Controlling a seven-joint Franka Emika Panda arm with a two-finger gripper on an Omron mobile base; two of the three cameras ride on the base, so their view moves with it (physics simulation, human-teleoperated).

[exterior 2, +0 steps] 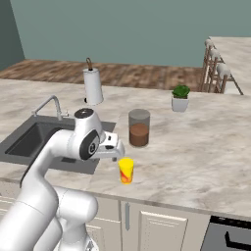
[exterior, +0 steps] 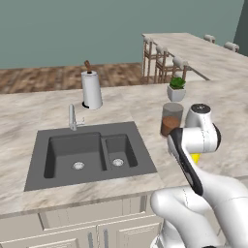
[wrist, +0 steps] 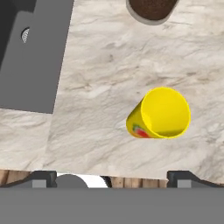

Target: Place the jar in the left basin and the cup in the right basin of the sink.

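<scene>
A white robot arm hangs over a marble-look kitchen counter (exterior 2: 206, 147), its gripper (exterior 2: 113, 148) poised above the yellow cup (exterior 2: 126, 170), which stands upright near the counter's front edge. In the hand view the two dark fingertips (wrist: 41, 178) sit wide apart at the bottom, spread and pinching nothing, with the cup (wrist: 159, 114) ahead of them and nearer the right-hand tip, its open mouth facing the camera.

The left base view lays out the whole sink (exterior: 89, 155): the wider left basin (exterior: 72, 154) and the narrower right basin (exterior: 118, 151), each with a round silver drain, and the slim tap (exterior: 72, 117) at the rear rim. There the arm's wrist covers nearly all of the cup, leaving a yellow sliver (exterior: 195, 158). The right base view shows the cup's red-orange mark plainly, but the arm blocks most of the sink.

The jar (exterior 2: 138, 128), brown below and pale grey above, stands on the counter just behind the cup, well to the right of the sink. The hand view cuts it off at the top edge. A paper-towel roll (exterior: 91, 89) and a potted plant (exterior: 177, 89) stand farther back.
</scene>
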